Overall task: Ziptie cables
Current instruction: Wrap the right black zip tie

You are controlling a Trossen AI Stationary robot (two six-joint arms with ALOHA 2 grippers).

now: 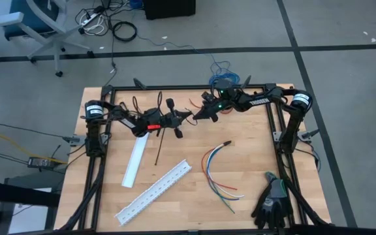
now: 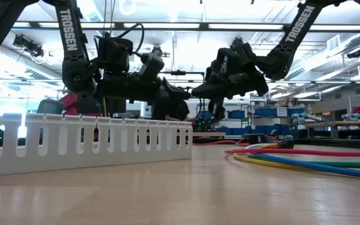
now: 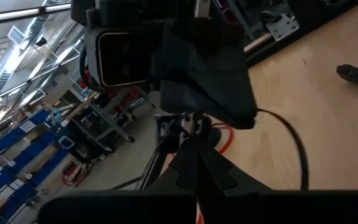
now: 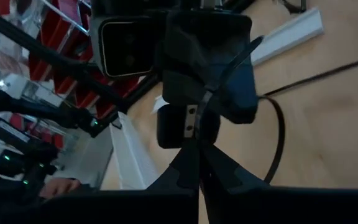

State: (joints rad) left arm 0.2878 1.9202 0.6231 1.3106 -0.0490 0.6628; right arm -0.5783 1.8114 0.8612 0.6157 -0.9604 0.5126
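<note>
The wooden table (image 1: 253, 150) carries everything, framed by a dark rail, and both arms reach in over its far half, held up off the surface. The left gripper (image 1: 187, 116) and the right gripper (image 1: 198, 116) meet nose to nose there, fingertips almost touching. Both have their fingers pressed together. Each wrist view shows the other arm's gripper head-on, with a thin black zip tie (image 4: 277, 134) curling in a loop between them; it seems to be pinched by both sets of fingers, though the exact hold is hard to make out at this closeness.

On the near side of the two grippers, toward the left arm's side, lies a long white slotted cable duct (image 1: 154, 191), set at a slant. Just beyond it, closer to the left gripper, is a plain white strip (image 1: 134, 160), probably the duct's cover. A straight thin black strip (image 1: 159, 147) lies on the wood below the left gripper.

The cables (image 1: 215, 171) lie on the table on the near side of the right gripper, well apart from both grippers and untouched: a curved bunch of red, orange, blue, green and white wires, gathered at a black-sleeved end that points toward the grippers, with the loose ends fanned out toward the table's near edge. A pair of black gloves (image 1: 273, 203) sits at the near corner on the right arm's side.
</note>
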